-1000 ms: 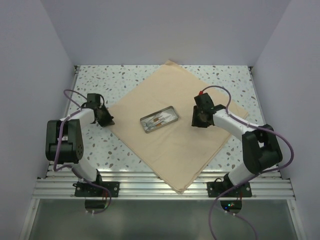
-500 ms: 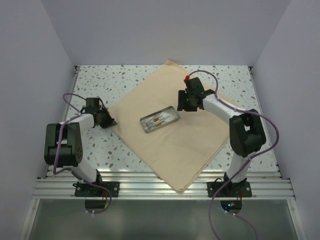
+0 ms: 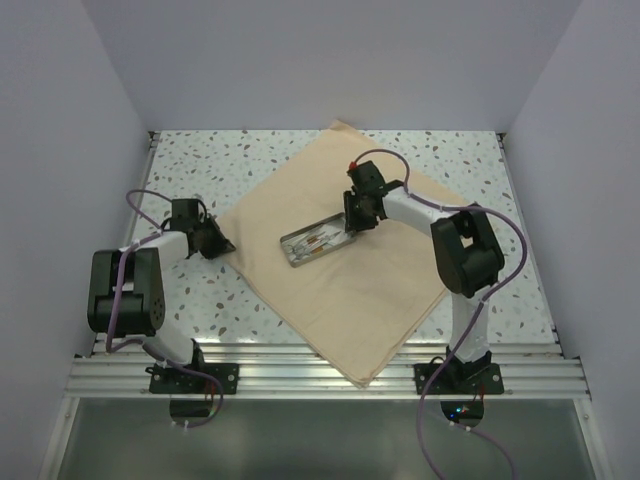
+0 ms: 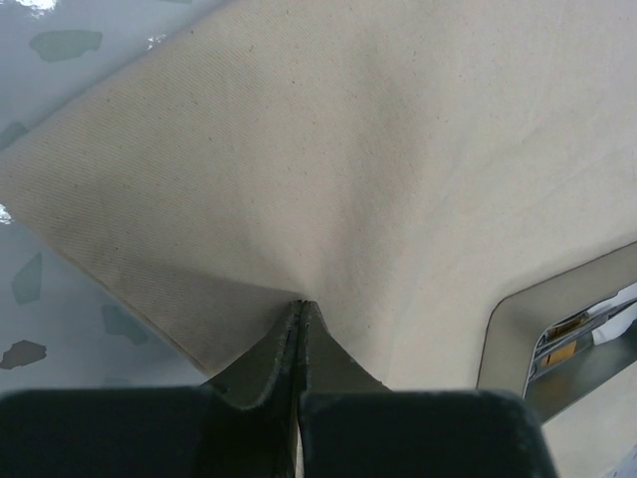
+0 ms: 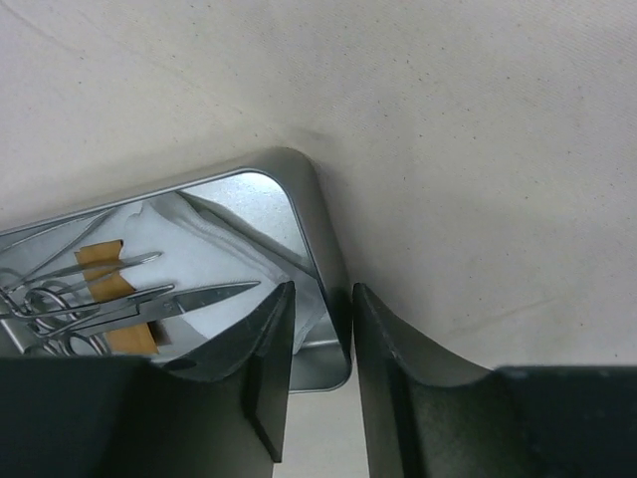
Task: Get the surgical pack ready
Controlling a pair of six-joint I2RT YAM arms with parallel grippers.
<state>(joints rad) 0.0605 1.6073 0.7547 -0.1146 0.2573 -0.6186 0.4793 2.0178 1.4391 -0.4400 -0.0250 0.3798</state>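
Left claw apparently pinches the surgical pack at its corner.

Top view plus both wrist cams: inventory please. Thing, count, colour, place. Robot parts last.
cloth sheet: 1, tan-beige, spread flat cornerwise on the table, near corner over the rail
steel tray: 1, silver, on the cloth sheet near its middle
instruments: several, silver, in the steel tray; exact count unclear
white liner: 1, white, under the instruments
tan strip: 1, tan-brown, among the instruments
table: 1, white with dark speckles
rail: 1, silver, along the near table edge
left gripper: 1, black, shut on the cloth sheet's left corner
right gripper: 1, black, jaws apart astride the steel tray's end wall
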